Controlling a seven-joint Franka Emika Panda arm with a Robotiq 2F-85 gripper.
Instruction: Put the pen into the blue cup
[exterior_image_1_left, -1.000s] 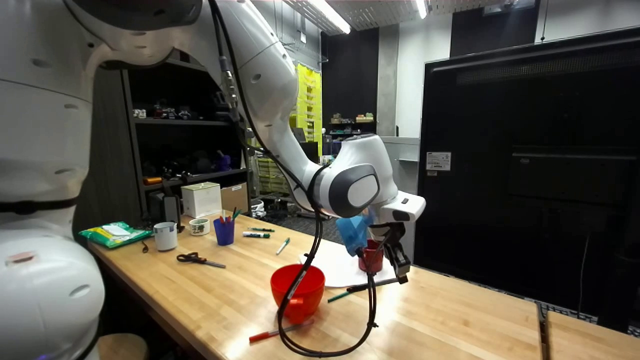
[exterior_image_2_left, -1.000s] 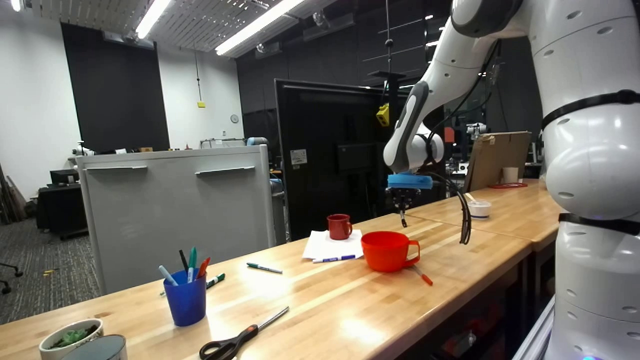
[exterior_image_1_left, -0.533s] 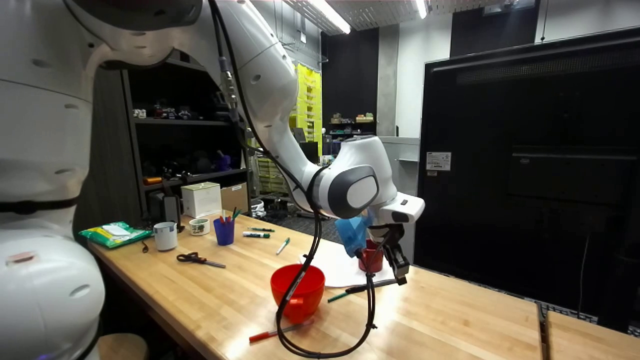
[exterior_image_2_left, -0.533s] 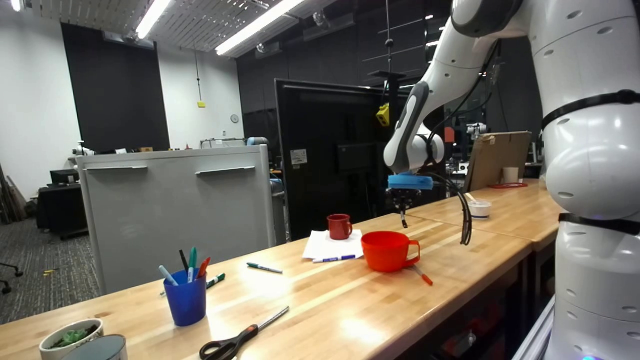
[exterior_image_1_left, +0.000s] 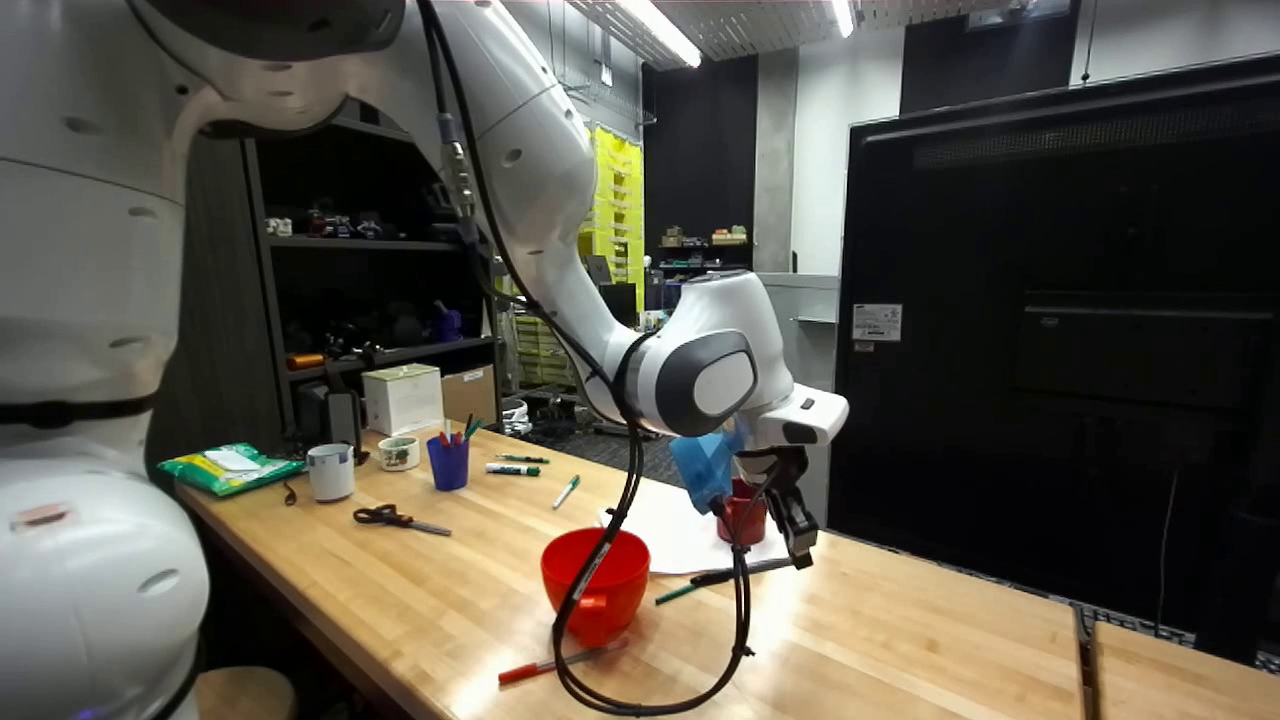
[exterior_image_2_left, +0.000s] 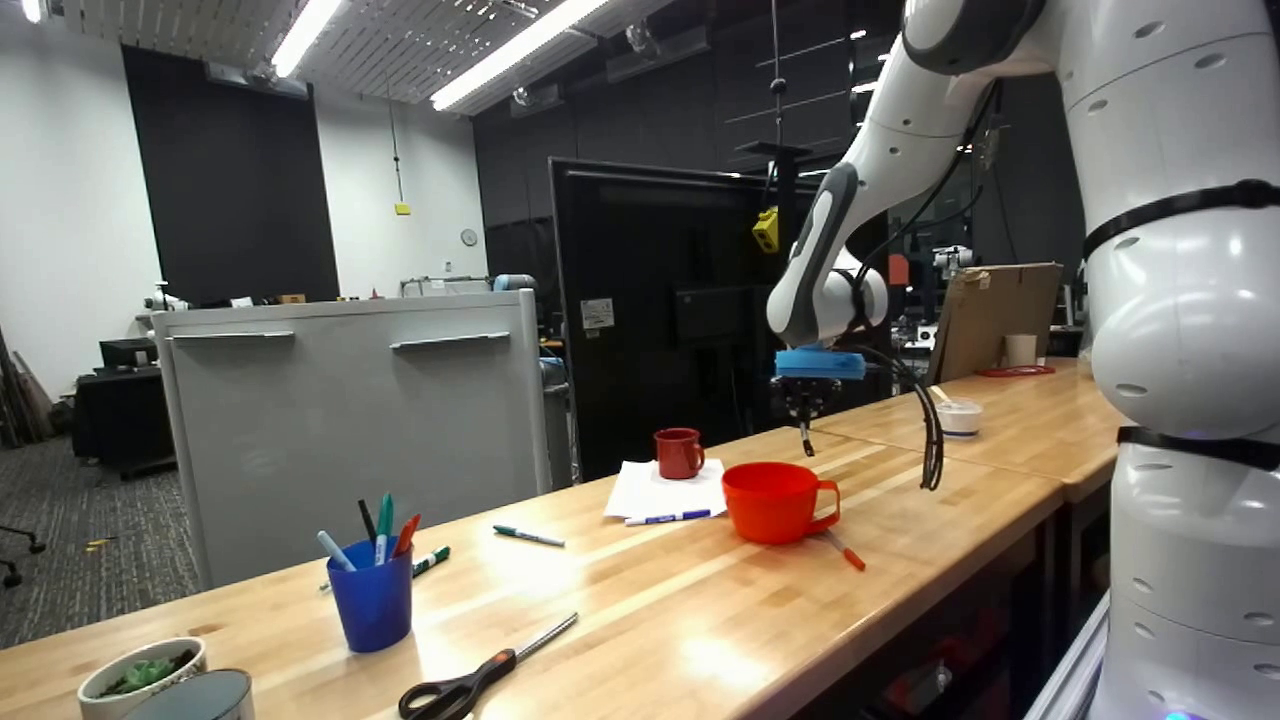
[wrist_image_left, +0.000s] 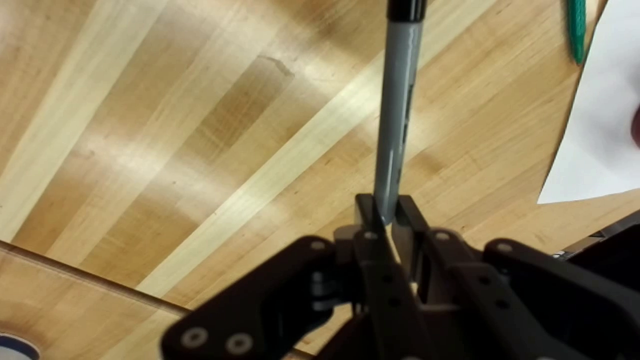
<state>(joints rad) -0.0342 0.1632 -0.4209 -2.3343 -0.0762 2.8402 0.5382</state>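
One slim pen (wrist_image_left: 396, 100) sits pinched in your gripper (wrist_image_left: 386, 210), the jaws nearly together with just its width between them. They hold the very end of its grey barrel; almost all the rest juts out past the tips, and its black cap runs off the top of the wrist view. You have it above the table (wrist_image_left: 200, 150), looking roughly level in an exterior view. Near it, a green marker (wrist_image_left: 577, 30) lies just beside a sheet of paper (wrist_image_left: 605, 115), and on that paper stands a dark red mug (exterior_image_2_left: 677, 455). Next comes the red bowl (exterior_image_2_left: 770, 505), with a red pen (exterior_image_2_left: 851, 556) lying by its handle. Well apart from your gripper, the blue cup (exterior_image_2_left: 372, 605) stands upright on the table with several pens (exterior_image_2_left: 384, 525) in it; scissors (exterior_image_2_left: 480, 683) lie near it, and farther along in an exterior view you see a white mug (exterior_image_1_left: 330, 474) and a green packet (exterior_image_1_left: 225, 478).
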